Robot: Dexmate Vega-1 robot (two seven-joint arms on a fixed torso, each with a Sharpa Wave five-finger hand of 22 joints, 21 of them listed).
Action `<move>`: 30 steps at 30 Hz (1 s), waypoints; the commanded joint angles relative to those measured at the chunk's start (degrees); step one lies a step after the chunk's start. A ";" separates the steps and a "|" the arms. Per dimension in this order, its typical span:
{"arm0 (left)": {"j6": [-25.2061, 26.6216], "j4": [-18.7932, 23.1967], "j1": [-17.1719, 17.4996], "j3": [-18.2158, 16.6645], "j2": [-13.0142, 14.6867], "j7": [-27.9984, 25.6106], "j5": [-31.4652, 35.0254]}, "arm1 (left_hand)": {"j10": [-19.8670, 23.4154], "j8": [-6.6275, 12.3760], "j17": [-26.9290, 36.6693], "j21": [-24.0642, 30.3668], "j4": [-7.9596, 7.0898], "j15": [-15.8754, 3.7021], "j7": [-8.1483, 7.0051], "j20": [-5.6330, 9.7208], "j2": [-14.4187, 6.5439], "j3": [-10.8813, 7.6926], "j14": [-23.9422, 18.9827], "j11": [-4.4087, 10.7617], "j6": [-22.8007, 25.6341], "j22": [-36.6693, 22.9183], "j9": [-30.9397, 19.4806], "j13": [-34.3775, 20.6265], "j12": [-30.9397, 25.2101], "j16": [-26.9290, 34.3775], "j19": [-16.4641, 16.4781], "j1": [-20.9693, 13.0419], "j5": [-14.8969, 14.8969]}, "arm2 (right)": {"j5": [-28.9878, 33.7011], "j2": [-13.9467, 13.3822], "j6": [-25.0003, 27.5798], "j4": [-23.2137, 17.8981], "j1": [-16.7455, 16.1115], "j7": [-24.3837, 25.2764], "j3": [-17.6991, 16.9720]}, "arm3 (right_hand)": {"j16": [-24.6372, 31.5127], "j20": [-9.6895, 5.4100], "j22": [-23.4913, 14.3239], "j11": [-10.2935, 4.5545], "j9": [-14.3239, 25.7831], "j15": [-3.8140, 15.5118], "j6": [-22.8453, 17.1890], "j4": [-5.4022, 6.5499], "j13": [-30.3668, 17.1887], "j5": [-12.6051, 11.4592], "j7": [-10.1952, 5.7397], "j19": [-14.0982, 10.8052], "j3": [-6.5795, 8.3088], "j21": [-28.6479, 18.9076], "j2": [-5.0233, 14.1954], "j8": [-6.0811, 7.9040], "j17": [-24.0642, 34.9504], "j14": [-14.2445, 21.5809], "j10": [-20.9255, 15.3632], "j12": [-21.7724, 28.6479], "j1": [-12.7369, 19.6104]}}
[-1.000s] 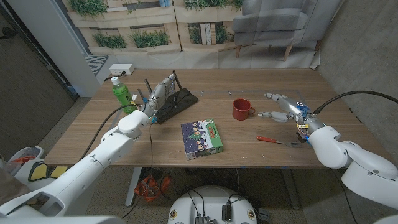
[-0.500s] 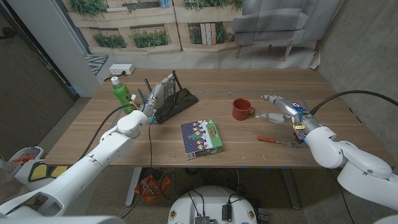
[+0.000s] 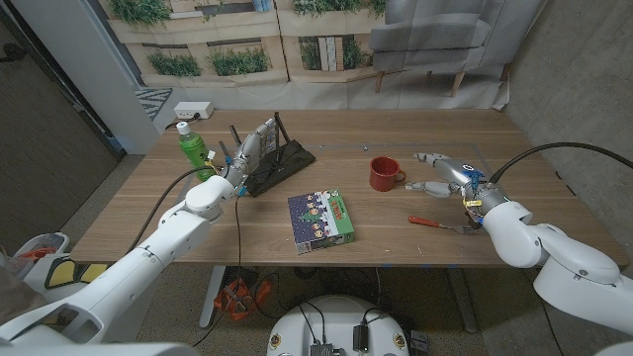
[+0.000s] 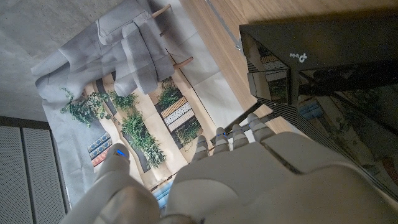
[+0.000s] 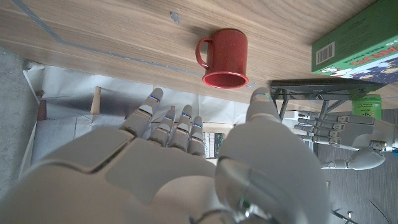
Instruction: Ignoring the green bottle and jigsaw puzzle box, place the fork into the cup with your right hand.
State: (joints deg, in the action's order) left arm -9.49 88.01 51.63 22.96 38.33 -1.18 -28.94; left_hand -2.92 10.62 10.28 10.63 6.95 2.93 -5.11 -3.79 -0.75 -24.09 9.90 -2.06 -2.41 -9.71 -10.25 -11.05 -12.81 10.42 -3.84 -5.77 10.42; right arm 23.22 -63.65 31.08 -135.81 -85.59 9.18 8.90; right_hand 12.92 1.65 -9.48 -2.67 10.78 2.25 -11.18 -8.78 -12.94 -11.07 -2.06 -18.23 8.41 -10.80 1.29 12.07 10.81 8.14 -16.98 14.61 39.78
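The long wooden table (image 3: 396, 133) carries a red speckled cup (image 3: 384, 173). The right hand (image 3: 445, 174) hovers just beside the cup, fingers apart, holding nothing. The red-handled metal fork (image 3: 441, 223) lies near the cup, toward the robot.

Wooden desk (image 3: 396, 222). Red cup (image 3: 384, 173) near the middle. Fork (image 3: 441, 223) with a red handle lying flat at four o'clock from the cup. Puzzle box (image 3: 321, 219) at seven o'clock. Green bottle (image 3: 192, 148) standing far at nine o'clock, black rack (image 3: 280, 163) just beside it.
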 commanded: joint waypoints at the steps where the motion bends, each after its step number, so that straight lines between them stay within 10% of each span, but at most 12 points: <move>1: -0.52 -1.71 -0.63 0.46 -0.83 0.60 -0.39 | -0.16 0.24 0.13 0.35 0.22 0.09 -0.28 -0.34 -0.17 -0.25 1.92 -0.18 0.43 -0.27 -0.17 -0.25 0.09 0.21 -0.20 -0.12 -0.04 | 1.32 -1.43 4.14 -1.77 -0.58 0.47 1.74 | -0.22 -0.03 -0.08 0.11 0.32 5.17 -0.18 0.08 -0.26 -0.24 0.23 0.30 0.24 0.11 -0.02 -0.15 0.16 0.05 0.20 -0.14 0.33; 30: -2.08 -2.33 -0.70 1.37 -1.66 1.15 0.29 | -0.04 0.25 0.13 0.34 0.25 0.13 -0.17 -0.36 -0.22 -0.19 1.93 -0.28 0.48 -0.27 -0.17 -0.25 0.08 0.21 -0.24 -0.11 -0.04 | 2.97 -6.23 10.33 -5.41 -2.27 1.12 4.73 | -0.58 0.28 -0.08 0.46 0.36 4.80 0.09 0.29 -0.39 -0.15 0.32 1.40 0.65 0.32 0.60 -0.43 0.35 -0.11 0.24 -0.24 0.90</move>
State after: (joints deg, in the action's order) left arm -11.00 85.86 51.01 23.94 36.94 -0.50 -29.00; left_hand -2.92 10.62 10.28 10.63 6.94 2.93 -5.11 -3.79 -0.75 -24.10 9.91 -2.06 -2.41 -9.72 -10.25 -11.05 -12.81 10.42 -3.83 -5.77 10.42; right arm 25.88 -68.81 39.46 -140.39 -87.32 9.18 12.49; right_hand 12.49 1.94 -9.47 -2.47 11.08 2.27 -10.96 -8.46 -13.21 -11.07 -1.84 -16.88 8.72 -10.37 1.90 11.83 11.02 7.70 -16.54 14.39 40.39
